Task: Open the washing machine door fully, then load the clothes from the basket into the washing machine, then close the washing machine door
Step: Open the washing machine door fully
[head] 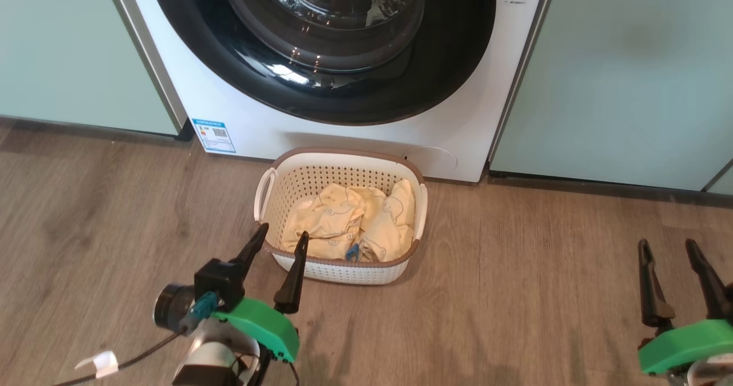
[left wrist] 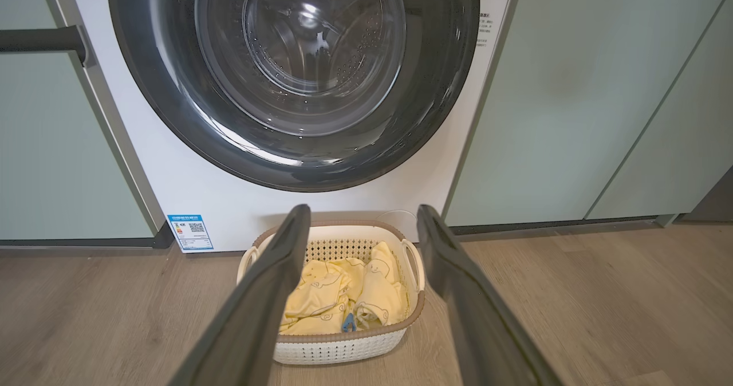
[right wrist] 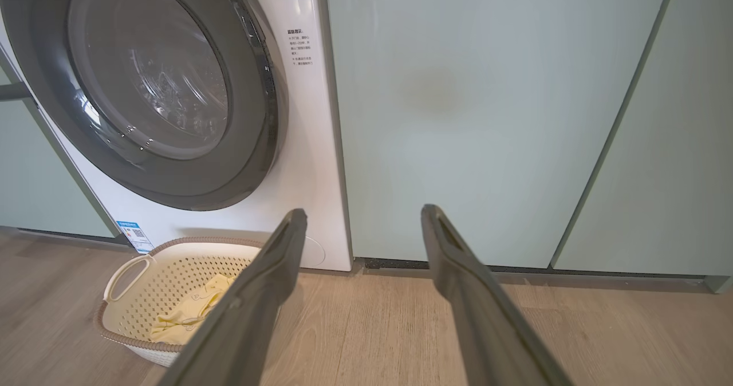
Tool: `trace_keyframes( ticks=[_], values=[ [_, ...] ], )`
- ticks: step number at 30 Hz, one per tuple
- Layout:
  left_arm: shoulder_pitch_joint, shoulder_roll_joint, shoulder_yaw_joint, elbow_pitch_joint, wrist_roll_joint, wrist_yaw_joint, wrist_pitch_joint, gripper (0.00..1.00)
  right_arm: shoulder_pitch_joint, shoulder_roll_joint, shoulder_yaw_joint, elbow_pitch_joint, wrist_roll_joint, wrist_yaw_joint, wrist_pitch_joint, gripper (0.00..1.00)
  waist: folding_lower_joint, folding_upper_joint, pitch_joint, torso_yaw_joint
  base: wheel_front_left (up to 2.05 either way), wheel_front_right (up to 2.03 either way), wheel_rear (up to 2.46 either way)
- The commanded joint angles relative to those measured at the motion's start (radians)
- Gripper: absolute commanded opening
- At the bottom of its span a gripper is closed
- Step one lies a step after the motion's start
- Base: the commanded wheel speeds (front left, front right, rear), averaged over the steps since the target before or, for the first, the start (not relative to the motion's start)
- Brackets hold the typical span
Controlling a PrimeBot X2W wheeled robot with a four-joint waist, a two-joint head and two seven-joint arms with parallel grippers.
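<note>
So we're right at the start here, step one (getting the door open) isn't begun as far as I can judge. The washing machine door (head: 323,31) sits flush in the front of the washing machine (head: 355,140), glass bowl bulging out, black rim all round, and it looks shut. The basket (head: 349,272) is on the wood floor (head: 515,294) just below the door, at 6 o'clock from it, nearly touching the machine's base, and the clothes (head: 349,223) are all piled inside it, yellow bear stuff with a little blue tag at the front. The left gripper (head: 283,231) hangs over the basket's near-left corner, fingers spread wide with nothing between them. The right gripper (head: 666,243) is well off at about 4 o'clock from the basket, in front of the mint cabinet panel (head: 624,71), fingers just as wide apart and holding nothing. For the next move I'd say one arm has to go up to the door rim, find whatever catch or recess it has and swing it all the way out. From the right wrist view there's something on the rim's edge at about 3 o'clock, but I can't tell if that's the handle. Also the basket sits right under the swing path, so maybe watch that.
</note>
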Motion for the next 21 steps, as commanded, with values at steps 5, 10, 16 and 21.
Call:
trace_keyframes(
  ticks=[5, 10, 16, 21],
  values=[
    [-0.063, 0.011, 0.030, -0.034, -0.009, 0.011, -0.010, 1.00, -0.051, -0.015, 0.012, -0.028, -0.005, -0.003, -0.012, 1.00, 0.0000, 0.0000, 0.014, 0.006, 0.00, 0.00, 0.00],
    [-0.069, 0.011, 0.024, -0.042, -0.009, 0.014, -0.010, 1.00, -0.065, -0.017, 0.006, -0.032, -0.019, -0.003, -0.012, 1.00, 0.0000, 0.0000, 0.031, 0.009, 0.00, 0.00, 0.00],
    [-0.087, 0.011, 0.021, -0.053, -0.012, 0.024, -0.010, 1.00, -0.097, -0.018, -0.008, -0.024, -0.002, -0.003, -0.012, 0.00, 0.0000, 0.0000, 0.069, 0.013, 0.00, 0.00, 0.00],
    [-0.111, 0.011, 0.011, -0.065, -0.015, 0.033, -0.010, 1.00, -0.148, -0.025, -0.029, -0.002, 0.081, -0.003, -0.012, 0.00, 0.0000, 0.0000, 0.111, 0.021, 0.00, 0.00, 0.00]
  ],
)
